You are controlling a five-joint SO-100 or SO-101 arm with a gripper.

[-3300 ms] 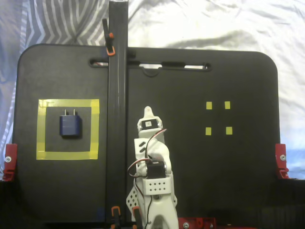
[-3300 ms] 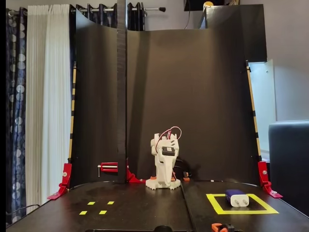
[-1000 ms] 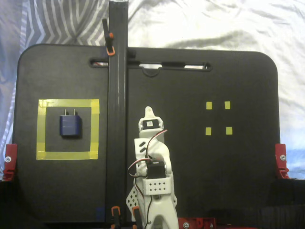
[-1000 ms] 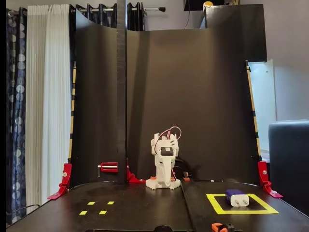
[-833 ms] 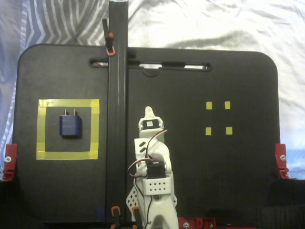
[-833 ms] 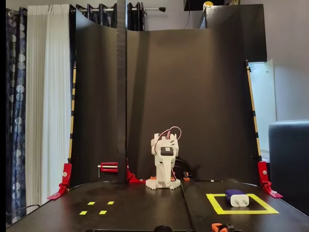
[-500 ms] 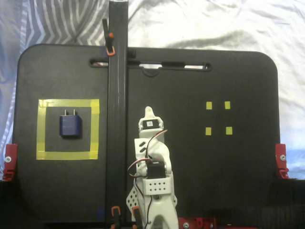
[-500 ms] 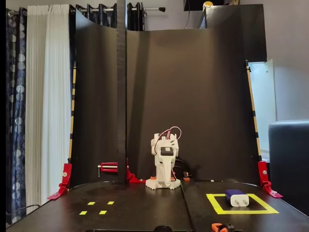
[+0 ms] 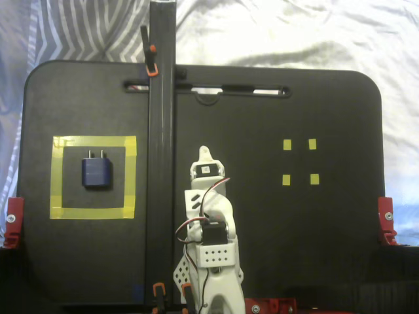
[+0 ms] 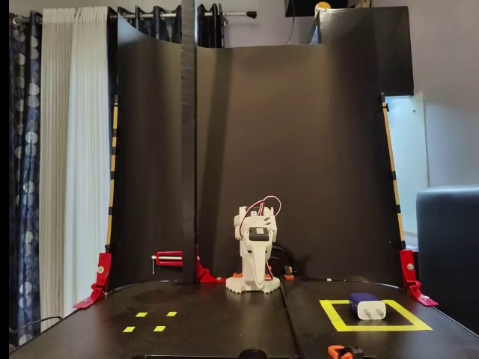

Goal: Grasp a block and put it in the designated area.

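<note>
The dark blue block (image 9: 96, 172) lies flat inside the designated area (image 9: 93, 141), a yellow tape square at the left of the black board; its two silver prongs point toward the board's far edge. The low fixed view shows the block (image 10: 367, 305) within the yellow outline (image 10: 374, 327) at the right. The white arm is folded over its base at the board's near middle. Its gripper (image 9: 205, 152) is well apart from the block, shut and holding nothing. From the front the gripper (image 10: 255, 280) points down at the board.
A long black bar lies between the arm and the taped square. Several tiny yellow markers (image 9: 300, 161) sit on the right half of the board. Red clamps (image 9: 13, 221) (image 9: 387, 219) hold the board's sides. A curved black backdrop (image 10: 299, 149) rises behind the arm.
</note>
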